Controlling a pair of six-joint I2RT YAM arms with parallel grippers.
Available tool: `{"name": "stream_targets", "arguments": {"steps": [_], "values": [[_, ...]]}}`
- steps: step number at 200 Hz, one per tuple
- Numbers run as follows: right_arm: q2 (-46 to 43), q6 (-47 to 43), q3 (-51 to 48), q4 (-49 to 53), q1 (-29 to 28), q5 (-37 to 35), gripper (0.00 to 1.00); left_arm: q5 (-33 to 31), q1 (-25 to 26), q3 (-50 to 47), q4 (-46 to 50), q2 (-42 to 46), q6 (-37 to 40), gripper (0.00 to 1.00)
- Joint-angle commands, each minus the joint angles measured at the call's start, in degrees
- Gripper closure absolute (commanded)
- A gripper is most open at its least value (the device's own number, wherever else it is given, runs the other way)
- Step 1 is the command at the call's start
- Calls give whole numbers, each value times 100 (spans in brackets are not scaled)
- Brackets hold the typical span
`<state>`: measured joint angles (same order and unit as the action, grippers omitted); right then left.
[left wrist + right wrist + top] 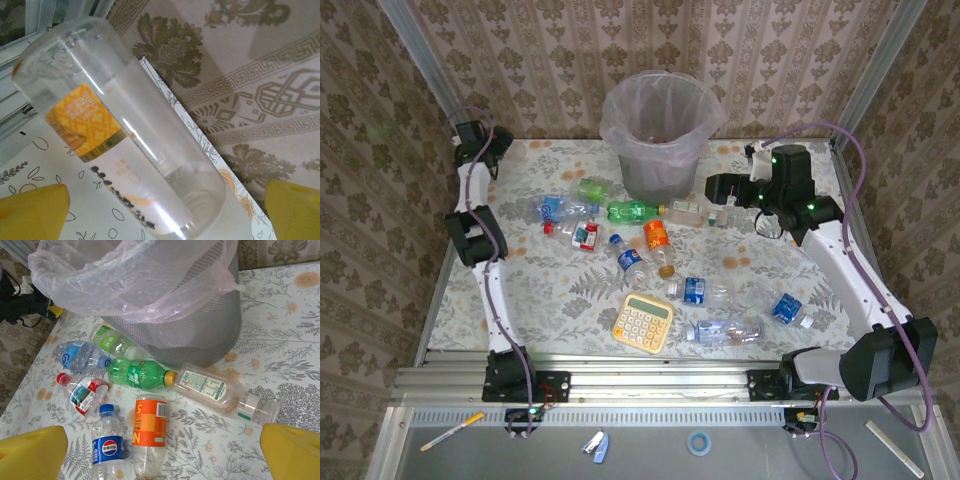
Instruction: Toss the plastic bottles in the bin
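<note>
"Bottles (720,330) all over. Which one first?"

"I'd say the orange bottle (150,432). It lies well below and ahead of the right gripper's (162,452) fingers, which are spread wide and empty. Its long axis runs straight away from them, so they would close across its width."

"And the bin (200,335)?"

"Straight ahead of those fingers, just past the green bottle (137,374)."

"The left gripper (167,215)?"

"Also spread and empty, with a clear yellow-labelled bottle (115,135) lying slantwise ahead of its fingers."
</note>
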<state>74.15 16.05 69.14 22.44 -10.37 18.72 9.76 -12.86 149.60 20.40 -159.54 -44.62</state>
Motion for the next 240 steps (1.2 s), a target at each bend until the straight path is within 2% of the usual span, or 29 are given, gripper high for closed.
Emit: {"name": "stream_targets", "arguments": {"steps": [1,38,70,125,175,182,200,240], "values": [[15,-247,-102,-112,-39,-7,0,-90,-129,418,559,-313,-406,1],[86,-381,-119,-151,-27,-40,0,122,-174,424,741,-395,-666,3],[184,-406,-150,-210,-19,-79,0,130,-275,501,1572,-312,-694,7],[280,-463,-314,-384,38,17,0,90,-340,404,2507,-55,92,10],[360,-531,-349,-409,71,199,0,-288,-318,329,3355,60,957,14],[356,-563,-334,-387,71,220,0,-332,-307,230,3356,108,1058,17],[331,-619,-302,-339,77,203,0,-268,-281,109,3380,158,1229,32],[251,-630,-283,-264,79,142,0,-676,-6,-88,3580,561,1816,47]]}}
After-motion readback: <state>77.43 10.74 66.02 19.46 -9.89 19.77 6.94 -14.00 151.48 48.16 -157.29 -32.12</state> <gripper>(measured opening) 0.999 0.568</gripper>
